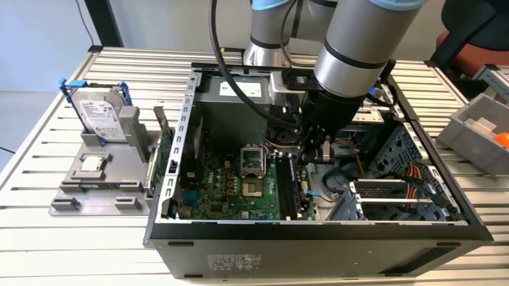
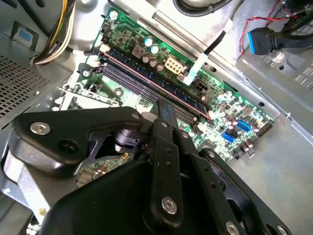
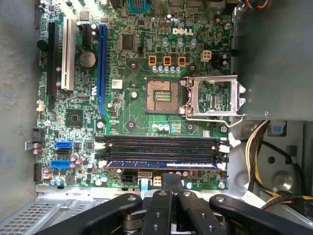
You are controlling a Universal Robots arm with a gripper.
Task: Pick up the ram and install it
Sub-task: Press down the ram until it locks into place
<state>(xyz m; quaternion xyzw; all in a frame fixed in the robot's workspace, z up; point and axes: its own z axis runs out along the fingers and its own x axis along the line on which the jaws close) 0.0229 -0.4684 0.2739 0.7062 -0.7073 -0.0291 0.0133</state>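
Observation:
The ram (image 3: 161,165) is a long, thin dark blue stick. It lies along the memory slot nearest the board's edge, beside several empty black slots (image 3: 161,144). In the second wrist view the ram (image 2: 146,81) shows a reddish top edge. My gripper (image 3: 171,176) is shut, its two black fingers pressed together with nothing between them. Their tips sit at about the middle of the stick's length, a few centimetres above its top edge. In the exterior view my gripper (image 1: 316,156) reaches down into the open computer case (image 1: 171,179), next to the ram (image 1: 290,179).
Near the slots is the CPU socket (image 3: 159,95) with its metal frame open. Cable bundles (image 3: 259,147) and the drive cage (image 1: 397,190) crowd one side of the case. Outside it stand a hard drive (image 1: 104,116) on a grey stand, a green card (image 1: 165,161) and a grey bin (image 1: 477,128).

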